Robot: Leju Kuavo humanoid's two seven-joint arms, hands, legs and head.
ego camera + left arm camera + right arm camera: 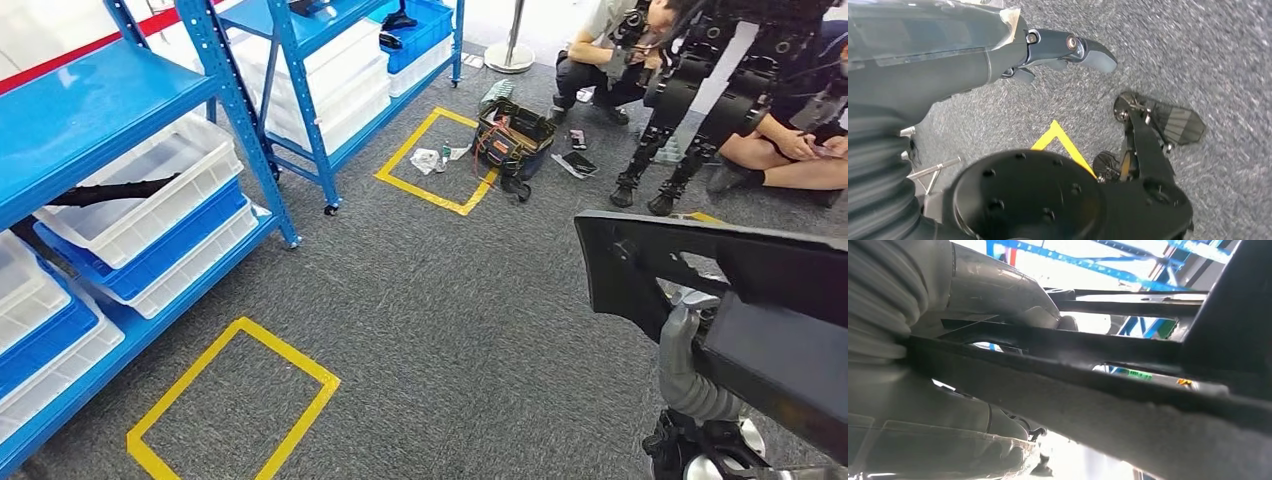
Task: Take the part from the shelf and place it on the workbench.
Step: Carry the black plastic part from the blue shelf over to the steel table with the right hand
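Note:
A large flat black part sits low at the right of the head view, above my right arm's ribbed grey cover. In the right wrist view my right hand grips that part, a thick grey thumb on one side of the panel and the rest of the hand on the other. A second long black part lies across a white bin on the blue shelf at the left. My left hand hangs over the grey carpet, its fingers apart and holding nothing.
Blue racks with white bins line the left side. Two yellow tape squares mark the carpet. A tool bag lies near the far square. People sit at the back right beside another robot's dark legs.

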